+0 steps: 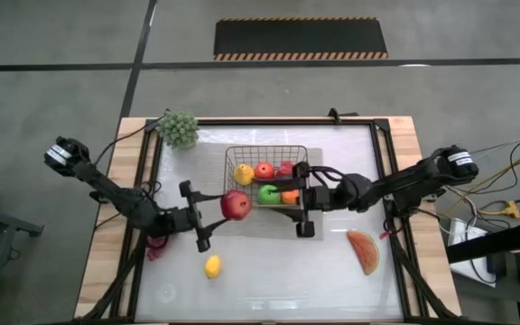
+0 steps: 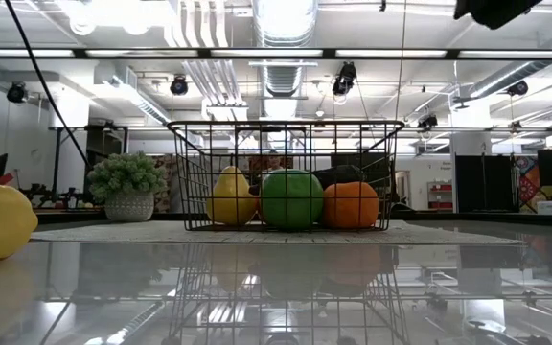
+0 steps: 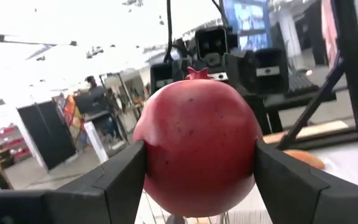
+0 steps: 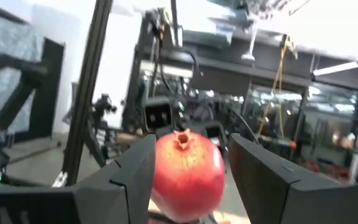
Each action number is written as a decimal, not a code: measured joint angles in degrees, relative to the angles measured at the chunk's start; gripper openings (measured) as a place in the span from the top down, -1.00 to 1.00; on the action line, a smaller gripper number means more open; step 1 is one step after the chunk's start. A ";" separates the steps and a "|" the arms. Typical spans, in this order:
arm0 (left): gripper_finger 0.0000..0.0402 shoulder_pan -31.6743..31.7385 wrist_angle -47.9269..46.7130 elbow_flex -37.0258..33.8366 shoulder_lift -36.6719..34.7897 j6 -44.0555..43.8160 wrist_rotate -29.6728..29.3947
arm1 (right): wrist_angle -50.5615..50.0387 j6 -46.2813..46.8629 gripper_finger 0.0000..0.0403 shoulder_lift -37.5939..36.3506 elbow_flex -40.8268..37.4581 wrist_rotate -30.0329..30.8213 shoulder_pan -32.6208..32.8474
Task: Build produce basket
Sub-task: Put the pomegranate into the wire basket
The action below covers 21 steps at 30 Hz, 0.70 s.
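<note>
Pomegranate [image 1: 236, 204], red with a small crown, sits clamped between the fingers of the left gripper [image 1: 217, 215], raised just off the basket's [image 1: 301, 152] left side, while the right gripper [image 1: 306, 200] faces it from the basket's right edge with fingers parted and holding nothing. Inside the wire basket lie a yellow pear [image 1: 243, 173], a red apple [image 1: 264, 170], a green fruit [image 1: 269, 192] and an orange [image 1: 290, 195]. Toward the table's [image 1: 269, 280] near edge rests a lemon [image 1: 212, 265], with a watermelon slice [image 1: 364, 250] nearer its right edge.
</note>
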 joint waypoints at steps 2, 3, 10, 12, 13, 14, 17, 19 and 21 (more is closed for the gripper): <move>-0.23 0.78 2.75 -0.62 0.01 0.99 3.23 | 2.13 0.03 0.07 1.77 1.21 -1.12 -0.37; -0.23 1.20 3.66 -0.81 -0.02 1.15 5.11 | 2.40 0.04 0.08 2.71 2.04 -1.56 -0.64; -0.23 3.92 3.96 -0.76 0.01 1.11 8.72 | 2.46 -0.69 0.13 8.14 9.08 -5.85 -1.27; -0.23 4.40 4.47 -0.79 0.01 1.09 8.78 | 2.32 -0.72 0.13 9.39 10.94 -6.47 -1.28; -0.23 4.58 4.70 -0.79 0.01 1.08 8.78 | 1.64 -0.97 0.13 9.99 11.80 -6.49 -1.38; -0.23 4.78 4.76 -0.78 0.01 1.09 8.81 | 0.93 -1.25 0.13 10.61 12.86 -6.41 -1.43; -0.23 5.05 4.85 -0.81 0.01 1.07 8.77 | -1.71 -1.28 0.15 11.87 15.28 -6.31 -1.96; -0.23 5.18 5.06 -0.84 -0.02 1.09 8.93 | -3.25 -1.17 0.16 12.37 17.00 -6.25 -2.40; -0.23 5.20 4.70 -0.85 0.01 1.11 8.97 | -5.61 -0.37 0.17 12.41 18.27 -6.17 -2.82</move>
